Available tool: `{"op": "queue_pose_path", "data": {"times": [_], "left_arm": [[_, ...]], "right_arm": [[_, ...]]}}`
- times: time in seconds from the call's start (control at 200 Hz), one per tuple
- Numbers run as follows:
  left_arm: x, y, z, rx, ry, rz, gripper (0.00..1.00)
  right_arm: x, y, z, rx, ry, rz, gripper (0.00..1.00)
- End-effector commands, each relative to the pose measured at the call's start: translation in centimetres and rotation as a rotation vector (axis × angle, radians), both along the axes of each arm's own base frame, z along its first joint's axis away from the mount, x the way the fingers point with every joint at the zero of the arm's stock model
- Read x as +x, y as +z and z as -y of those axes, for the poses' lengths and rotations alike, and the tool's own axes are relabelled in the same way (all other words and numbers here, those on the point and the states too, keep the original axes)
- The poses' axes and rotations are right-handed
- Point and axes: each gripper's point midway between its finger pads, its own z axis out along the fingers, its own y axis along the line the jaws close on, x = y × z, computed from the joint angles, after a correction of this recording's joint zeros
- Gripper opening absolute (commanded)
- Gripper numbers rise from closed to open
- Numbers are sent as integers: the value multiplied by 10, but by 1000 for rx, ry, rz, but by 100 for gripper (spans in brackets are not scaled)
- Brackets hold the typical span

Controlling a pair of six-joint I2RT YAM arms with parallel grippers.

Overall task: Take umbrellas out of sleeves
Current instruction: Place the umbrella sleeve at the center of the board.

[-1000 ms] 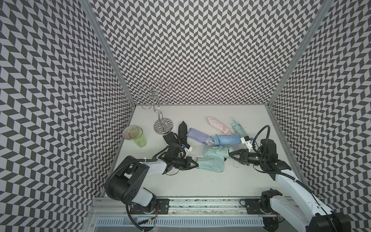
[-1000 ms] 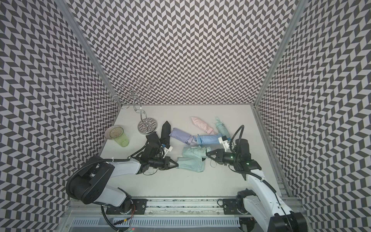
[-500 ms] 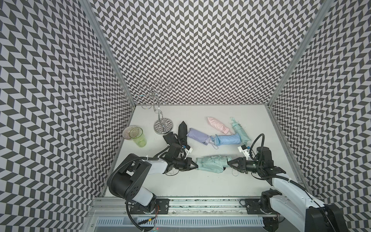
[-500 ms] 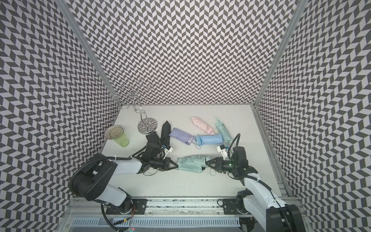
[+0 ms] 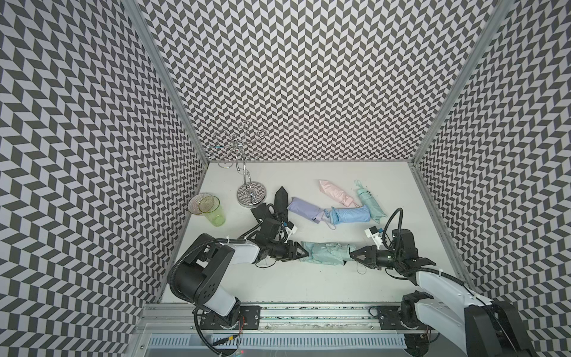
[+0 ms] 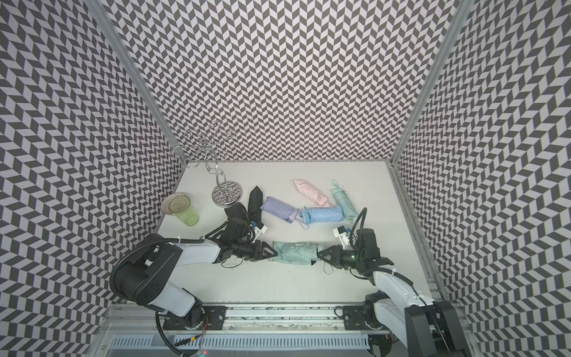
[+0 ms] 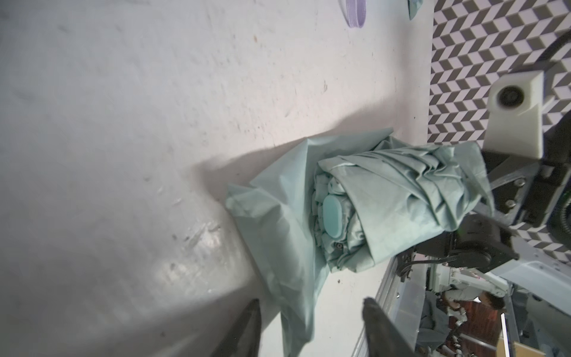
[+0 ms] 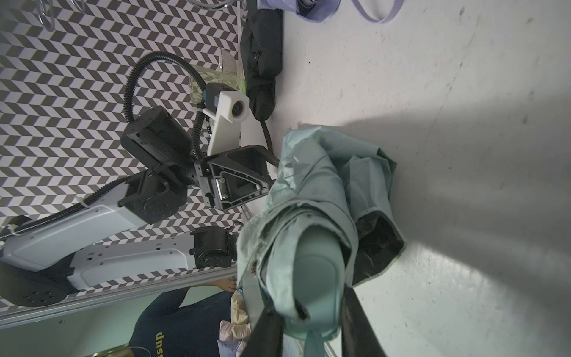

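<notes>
My left fingers [image 5: 299, 253], nine o'clock of the mint green umbrella [image 5: 327, 257], just sprang open, releasing its sleeve [image 7: 278, 231]; right fingers [image 5: 355, 256] stay clamped on the handle [image 8: 318, 278]; sleeve looks fully off.

Robotics lab test cell, black-and-white chevron-patterned wall panels [image 5: 309, 77] on three sides, scuffed white tabletop [image 5: 293, 287], two white-and-black robot arms [image 5: 213, 278] bolted to a silver aluminium rail [image 5: 309, 312]

1 green cup [image 5: 214, 212] sits just beside 1 perhaps pinkish cup [image 5: 194, 204], near 1 chrome hook stand [image 5: 251, 196].
</notes>
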Motion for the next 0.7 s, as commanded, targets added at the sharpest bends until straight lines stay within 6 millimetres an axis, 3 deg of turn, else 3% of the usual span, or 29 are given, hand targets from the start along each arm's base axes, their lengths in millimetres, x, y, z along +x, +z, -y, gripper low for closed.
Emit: {"op": "queue_pose_path", "data": {"times": [0.0, 0.19, 0.376, 0.456, 0.691], "left_arm": [[6, 17, -9, 18, 23, 28, 70], [16, 42, -23, 35, 92, 83, 73], [22, 62, -21, 29, 81, 130, 74], [24, 66, -21, 37, 78, 148, 74], [30, 74, -20, 41, 72, 178, 75]], "right_arm": [[9, -10, 5, -62, -28, 46, 0], [18, -18, 12, -115, -65, 37, 4], [29, -24, 21, -173, -94, 28, 22], [34, -24, 24, -197, -99, 30, 26], [39, -30, 34, -261, -143, -5, 61]]}}
